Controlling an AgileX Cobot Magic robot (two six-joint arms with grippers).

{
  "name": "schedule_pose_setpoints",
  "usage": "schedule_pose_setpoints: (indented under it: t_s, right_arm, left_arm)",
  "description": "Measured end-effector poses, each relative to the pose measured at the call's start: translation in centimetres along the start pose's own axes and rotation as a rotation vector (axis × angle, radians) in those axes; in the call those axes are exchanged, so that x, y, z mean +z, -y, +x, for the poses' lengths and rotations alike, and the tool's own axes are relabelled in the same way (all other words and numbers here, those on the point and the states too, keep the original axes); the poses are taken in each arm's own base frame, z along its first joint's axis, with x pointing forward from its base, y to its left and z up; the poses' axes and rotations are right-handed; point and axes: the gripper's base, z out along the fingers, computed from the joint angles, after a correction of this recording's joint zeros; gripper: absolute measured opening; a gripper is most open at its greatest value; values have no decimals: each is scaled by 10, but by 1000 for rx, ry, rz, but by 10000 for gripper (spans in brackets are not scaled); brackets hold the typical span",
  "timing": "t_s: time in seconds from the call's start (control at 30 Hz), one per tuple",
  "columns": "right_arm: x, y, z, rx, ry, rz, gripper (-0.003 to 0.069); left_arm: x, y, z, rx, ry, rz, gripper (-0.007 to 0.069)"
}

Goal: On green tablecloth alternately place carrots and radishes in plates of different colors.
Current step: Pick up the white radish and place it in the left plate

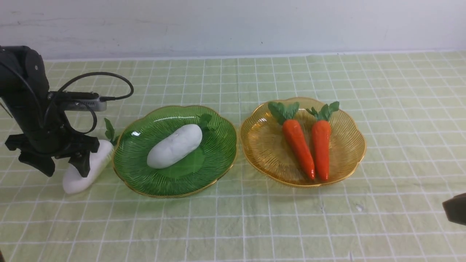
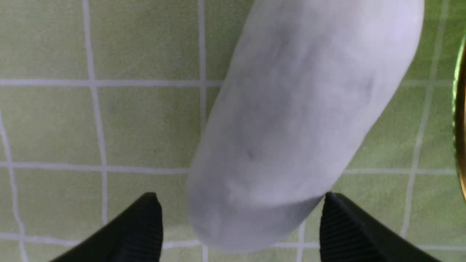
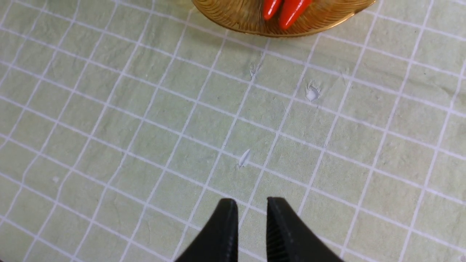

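- Waiting on the green tablecloth [image 1: 255, 225], the last loose radish [image 1: 72, 182] lies slanted just outside the left rim of the green plate [image 1: 214, 145]. Its leaf tuft points to the far side and its rounded end to the near side.
- The left gripper [image 1: 64, 170] hangs directly over that radish with its jaws wide apart, one on each side across the plump body and toward the rounded end. Taking it across its width looks like the sensible grasp for so thick a thing.
- In the left wrist view one of the fingers [image 2: 342, 225] sits right at the white skin, while the other stands clear with cloth showing between. Nothing is clamped or lifted, and the radish rests on the cloth.
- A second radish [image 1: 174, 146] lies diagonally in the middle of the green plate, which suggests this plate is the one kept for radishes. The carry for the loose one would be short, just over the near rim.
- Both carrots [image 1: 298, 143] lie side by side in the amber plate [image 1: 262, 145], leafy tops toward the far side and tips toward the near rim, so the carrot half looks finished.
- The right gripper [image 3: 252, 203] is parked well above bare cloth on the near side of the amber plate. Its jaws are nearly together with only a thin slit between, and it carries nothing, which keeps it out of the other arm's way.
- No brand, label or writing can be read anywhere. The cloth bears only its white grid and a few small pale scuffs [image 3: 312, 94].
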Motion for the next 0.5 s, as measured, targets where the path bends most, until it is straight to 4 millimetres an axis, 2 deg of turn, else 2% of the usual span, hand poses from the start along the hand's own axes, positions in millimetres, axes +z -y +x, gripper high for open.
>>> schedule_pose_setpoints:
  t_s: [0.17,0.23,0.33,0.43,0.5]
  right_arm:
    - [0,0,0,0,2,1,107]
    - [0,0,0,0,2,1,107]
    - [0,0,0,0,2,1,107]
    - [0,0,0,0,2,1,107]
    - [0,0,0,0,2,1,107]
  left_arm:
    - [16,1,-3,-2,-18,8,488]
    - [18,0,-3,2,-24,3,443]
    - [16,-2,-3,19,-29,-27,442]
    - [-2,-11,-3,15,-26,-109,443]
    - [-27,-17,-5,-22,5,-169,443]
